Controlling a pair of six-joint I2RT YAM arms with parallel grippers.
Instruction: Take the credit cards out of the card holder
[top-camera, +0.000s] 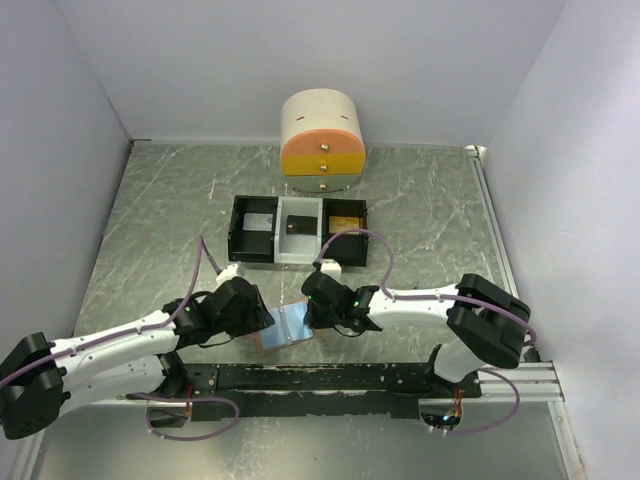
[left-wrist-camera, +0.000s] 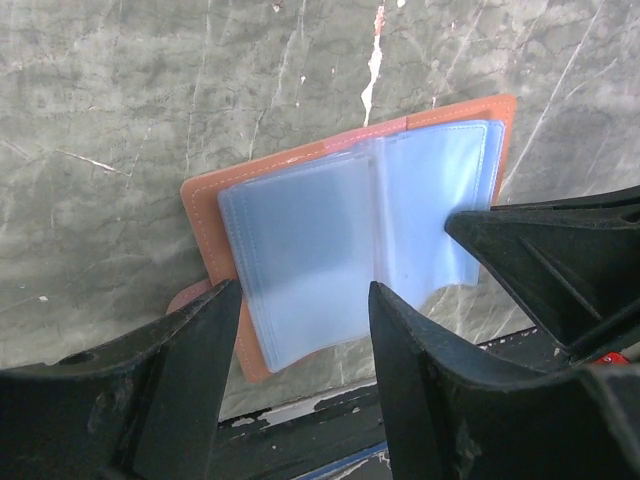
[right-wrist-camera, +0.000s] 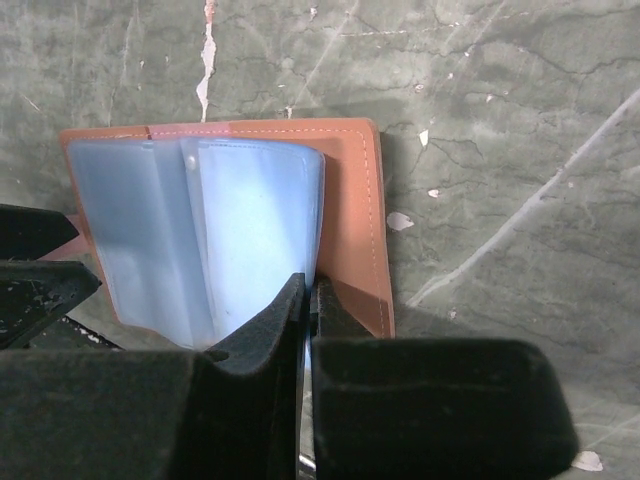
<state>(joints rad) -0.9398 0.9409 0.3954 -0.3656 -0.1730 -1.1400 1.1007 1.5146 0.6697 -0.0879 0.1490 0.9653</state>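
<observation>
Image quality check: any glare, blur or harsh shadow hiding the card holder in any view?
Top external: even light, soft shadows, card holder small but clear. Left wrist: holder and table sharp, left gripper jaws dark and soft-edged in the foreground. Right wrist: bright sheen on the blue sleeves by the right gripper jaws, which are blurred.

Card holder (top-camera: 290, 326), seen from above: both ends covered by the left tool (top-camera: 258, 322) and right tool (top-camera: 320, 312); only a pale blue middle shows.
Holder's near edge, wrist views: partly hidden behind dark fingers.
Plastic sleeves (left-wrist-camera: 320, 230): cloudy; contents cannot be told.
Snap tab (left-wrist-camera: 188, 298): mostly hidden.
Compartment trays (top-camera: 236, 228): contents too small to identify.
</observation>
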